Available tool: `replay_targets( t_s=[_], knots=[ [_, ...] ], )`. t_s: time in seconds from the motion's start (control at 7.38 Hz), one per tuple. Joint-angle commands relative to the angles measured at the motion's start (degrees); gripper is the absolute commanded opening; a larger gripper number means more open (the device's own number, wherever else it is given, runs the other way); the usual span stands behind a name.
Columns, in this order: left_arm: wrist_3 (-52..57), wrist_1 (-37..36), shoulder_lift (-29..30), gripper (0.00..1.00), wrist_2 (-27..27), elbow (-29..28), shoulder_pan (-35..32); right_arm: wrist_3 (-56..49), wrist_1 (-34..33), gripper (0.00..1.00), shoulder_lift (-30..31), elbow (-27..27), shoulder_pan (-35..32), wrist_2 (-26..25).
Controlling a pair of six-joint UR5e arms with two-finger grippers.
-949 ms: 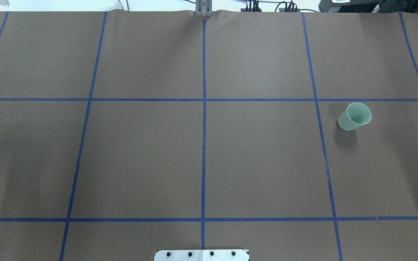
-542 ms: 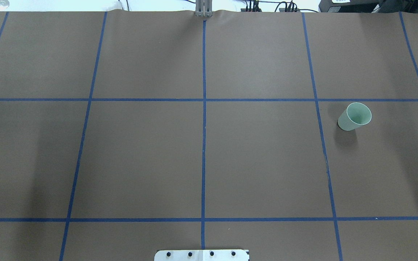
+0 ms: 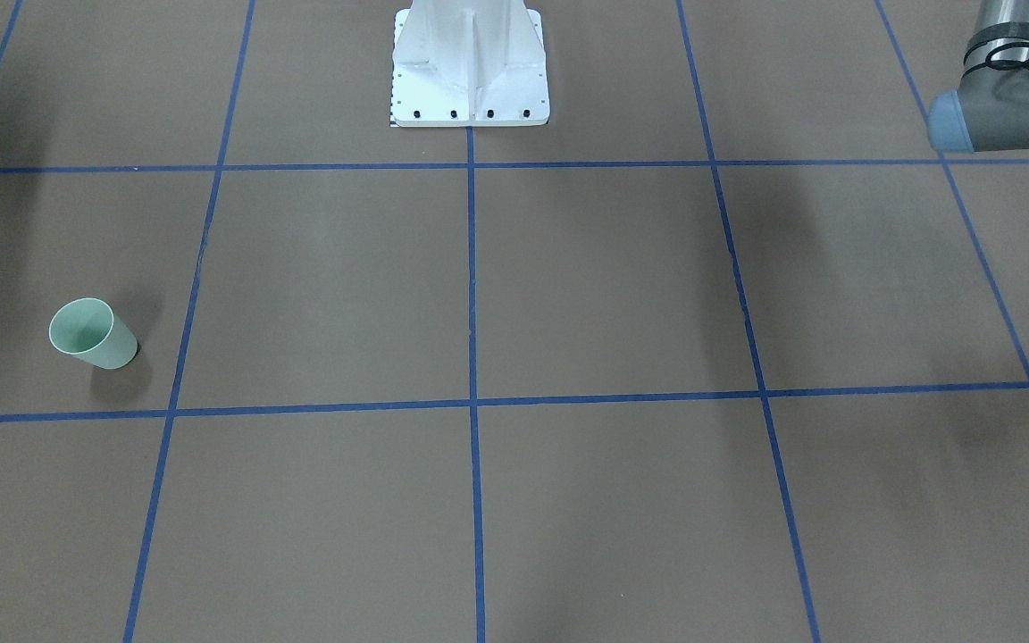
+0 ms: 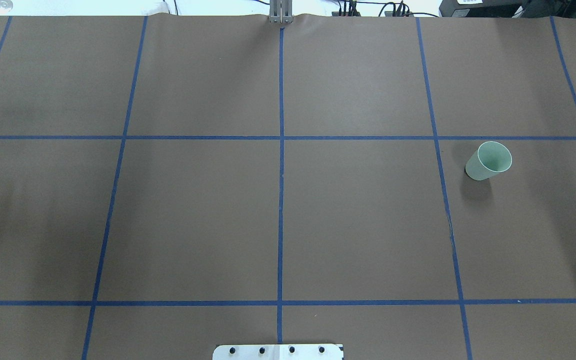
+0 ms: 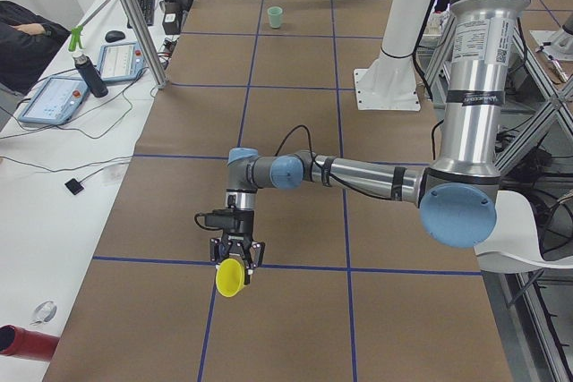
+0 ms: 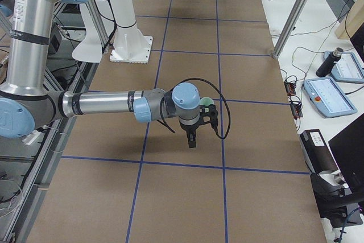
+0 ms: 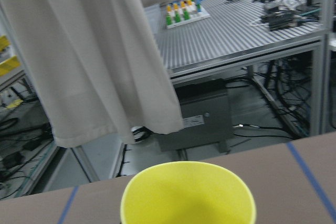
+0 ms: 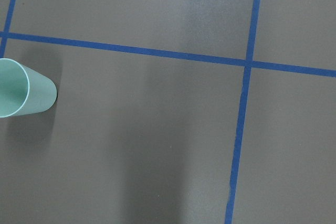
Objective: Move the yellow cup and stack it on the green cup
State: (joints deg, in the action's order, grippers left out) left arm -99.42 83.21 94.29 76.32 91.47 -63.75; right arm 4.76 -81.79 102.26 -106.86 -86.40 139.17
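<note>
- Two cups belong to the task: a small, bright yellow plastic tumbler, the yellow cup (image 5: 230, 280), and a small, pale mint-green plastic tumbler, the green cup (image 4: 486, 164).
- Neither the overhead nor the front-facing view shows the yellow cup. The left wrist camera catches only its rim and inside, cut off by the bottom edge.
- It hangs at the tip of the left gripper (image 5: 236, 260), well apart from the white robot pedestal (image 3: 470, 80) on the robot's left. Its open mouth is turned toward the camera at that end of the table.
- That gripper shows only from the table's end, with its fingers clamped on the cup.
- The green cup stands upright on the brown paper-covered table (image 4: 193, 215), well apart from the pedestal on the robot's right and farther forward.
- The right wrist camera cuts the green cup at its left edge. From the right end, most of it is hidden behind the wrist of the right arm (image 6: 102, 103).
- The right gripper (image 6: 191, 142) points down over the table, and I cannot tell whether its fingers are apart or together.
- The left arm (image 3: 1001, 107) is cut off by the front-facing view's edge, with only a joint showing.
- A white label (image 5: 482, 40) on that arm's silver tube carries print too small to read.
</note>
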Motion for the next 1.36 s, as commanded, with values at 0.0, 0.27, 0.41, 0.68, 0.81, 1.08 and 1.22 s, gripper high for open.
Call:
replay_targets(
  t_s=[0.0,0.27,0.41,0.68,0.81,1.08,1.22],
  knots=[
    [3.0,10.9,5.8,0.0,-0.1,-0.1,0.3,0.1,-0.1,1.0,0.0,0.2,0.0,-0.1],
    [16.4,24.2,7.6,0.0,0.0,-0.2,0.6,0.1,-0.2,1.0,0.2,0.5,0.0,-0.4],
    [21.3,32.5,7.6,0.0,0.4,0.0,0.8,0.1,-0.2,1.0,0.4,0.6,0.0,-0.4],
    [27.2,41.8,9.2,0.0,0.5,0.6,5.8,0.1,0.3,1.0,-0.7,-0.4,0.0,-0.3],
    [27.3,44.6,11.2,0.0,0.6,0.6,9.0,0.1,-0.1,1.0,-2.0,0.0,0.0,-0.4],
    [27.2,45.2,16.6,0.0,0.6,0.6,15.3,1.1,-0.2,1.0,-1.8,0.2,0.2,0.6],
    [27.3,45.3,19.0,0.0,2.5,0.8,16.2,7.8,0.0,1.0,-2.5,0.2,1.9,2.4]
  ],
)
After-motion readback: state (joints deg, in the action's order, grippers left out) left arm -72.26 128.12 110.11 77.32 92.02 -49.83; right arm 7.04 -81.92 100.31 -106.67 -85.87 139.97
